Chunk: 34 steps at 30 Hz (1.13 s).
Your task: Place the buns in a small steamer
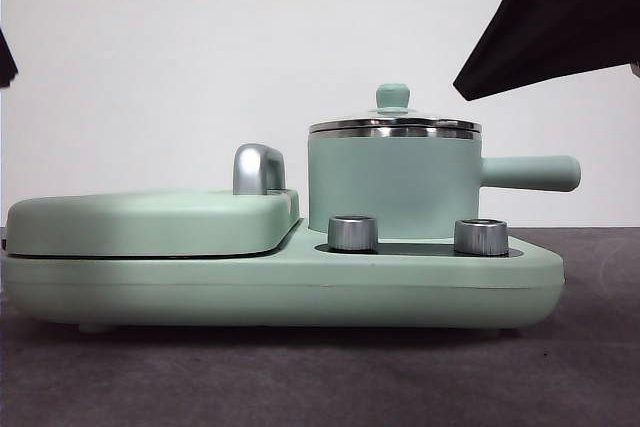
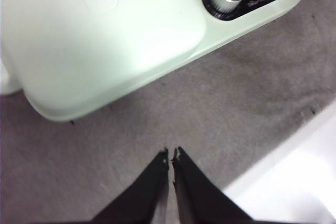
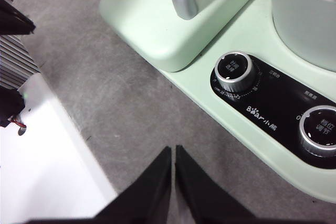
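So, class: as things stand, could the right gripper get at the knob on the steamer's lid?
Probably yes. The right gripper, jaws shut, hangs over bare mat before the appliance; the knob stands uncovered on the lid of the small steamer. It must open first.

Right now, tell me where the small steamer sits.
In the front view the small steamer stands on the right half of the green cooker base, lid on, behind the two silver knobs and beside the flat griddle lid, its handle pointing right.

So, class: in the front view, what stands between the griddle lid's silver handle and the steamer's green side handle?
The small steamer's own pot body with its glass lid. Below that stretch, two silver knobs sit on the base's dark panel, shown also in the right wrist view.
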Tool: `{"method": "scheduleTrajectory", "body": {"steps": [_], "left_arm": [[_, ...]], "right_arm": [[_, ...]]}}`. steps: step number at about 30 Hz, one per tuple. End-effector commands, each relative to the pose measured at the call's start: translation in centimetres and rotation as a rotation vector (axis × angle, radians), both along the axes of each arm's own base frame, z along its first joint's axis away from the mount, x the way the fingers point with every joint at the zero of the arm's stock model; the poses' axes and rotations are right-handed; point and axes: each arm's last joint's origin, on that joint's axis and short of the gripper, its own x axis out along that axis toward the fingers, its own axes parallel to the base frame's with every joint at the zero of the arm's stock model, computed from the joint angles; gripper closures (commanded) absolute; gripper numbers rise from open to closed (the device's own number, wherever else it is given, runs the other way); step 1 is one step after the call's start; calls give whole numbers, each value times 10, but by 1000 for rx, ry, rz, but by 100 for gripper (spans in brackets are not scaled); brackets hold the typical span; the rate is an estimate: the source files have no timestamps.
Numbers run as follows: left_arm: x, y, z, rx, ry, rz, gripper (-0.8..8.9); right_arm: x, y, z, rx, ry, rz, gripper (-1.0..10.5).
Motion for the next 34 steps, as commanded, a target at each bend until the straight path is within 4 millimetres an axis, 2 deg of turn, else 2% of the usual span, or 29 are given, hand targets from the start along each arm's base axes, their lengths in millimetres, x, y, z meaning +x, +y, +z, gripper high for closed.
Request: {"method": "scheduleTrajectory", "body": {"steps": [1,4,8,12,16,20,28,34], "left_arm": [[5,6,-5,7,-166,-39,798],[8,19,-23,-64,-361,36,798],[0,43,-53,-147,-594,190,798],[-9,61,-82,-166,-740,322,798],[-14,71,-104,-146,-785,412,798],[-14,77,-117,-118,-806,489,798],[-12,78,-132,-95,-765,504,798],[-12,78,-132,-96,-766,504,798]], "right_arm": [[1,2,6,13,-26,15,937],[1,2,6,13,-25,15,937],[1,2,6,13,-25,15,936],[1,2,6,13,-25,15,936],[1,2,6,13,-25,15,937],[1,2,6,13,-25,15,937],[1,2,6,13,-25,15,937],[1,2,6,13,-25,15,936]]}}
